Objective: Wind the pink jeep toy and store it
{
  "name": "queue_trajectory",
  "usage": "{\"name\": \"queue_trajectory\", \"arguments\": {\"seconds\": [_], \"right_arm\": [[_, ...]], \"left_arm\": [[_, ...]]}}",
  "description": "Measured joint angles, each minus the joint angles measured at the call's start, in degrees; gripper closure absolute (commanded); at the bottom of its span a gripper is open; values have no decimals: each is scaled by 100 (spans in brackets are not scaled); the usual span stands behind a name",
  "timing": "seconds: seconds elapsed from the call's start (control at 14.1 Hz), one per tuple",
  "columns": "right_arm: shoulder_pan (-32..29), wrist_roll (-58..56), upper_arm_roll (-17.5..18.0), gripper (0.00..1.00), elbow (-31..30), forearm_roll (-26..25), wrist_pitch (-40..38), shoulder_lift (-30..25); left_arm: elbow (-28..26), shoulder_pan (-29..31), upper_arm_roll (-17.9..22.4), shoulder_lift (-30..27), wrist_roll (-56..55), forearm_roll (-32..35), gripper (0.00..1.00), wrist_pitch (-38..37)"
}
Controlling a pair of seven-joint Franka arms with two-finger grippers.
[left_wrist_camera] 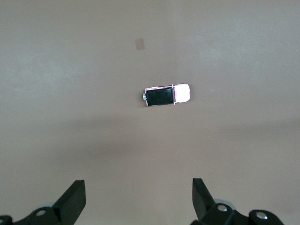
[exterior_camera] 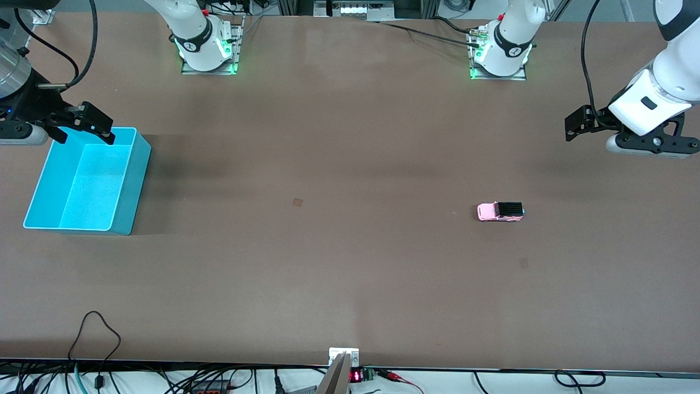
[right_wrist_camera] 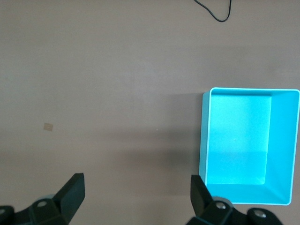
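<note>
On the tabletop lies the tiny pastel-pink toy jeep with its black ribbed roof panel (exterior_camera: 500,211), standing on its wheels on the bare brown table (exterior_camera: 350,262), toward my left arm's end. Nothing touches it.

Both my pairs of jaws are spread wide with nothing between them. My left gripper (left_wrist_camera: 139,202) hangs in the air over the table at that same end, and its wrist view looks down on the jeep (left_wrist_camera: 166,95), well clear of my black fingertips (left_wrist_camera: 75,197). A small pale square patch (left_wrist_camera: 139,44) marks the table surface a little way from the toy.

My right gripper (exterior_camera: 86,128) hovers over the edge of the open turquoise plastic bin (exterior_camera: 128,180), at the rim farthest from the front camera. In the right wrist view my gripper (right_wrist_camera: 138,199) frames bare table just beside the bin's wall (right_wrist_camera: 205,136), with one fingertip (right_wrist_camera: 199,192) close to the bin's corner. That bin sits at my right arm's end of the table, well apart from the jeep, and holds nothing that I can see. A thin black cable (exterior_camera: 93,334) loops onto the table edge closest to the front camera.
</note>
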Motion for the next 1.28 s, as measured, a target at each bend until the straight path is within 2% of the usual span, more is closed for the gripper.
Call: {"name": "queue_trajectory", "arguments": {"seconds": [0.43, 0.85, 1.28], "right_arm": [[24, -2, -7, 0, 0, 2, 7, 42], [23, -2, -20, 0, 14, 2, 20, 120], [22, -2, -24, 0, 70, 2, 20, 118]], "left_arm": [[22, -1, -2, 0, 0, 0, 0, -296], [42, -117, -78, 142, 36, -5, 0, -1568], [48, -95, -99, 628, 2053, -6, 0, -1641]]}}
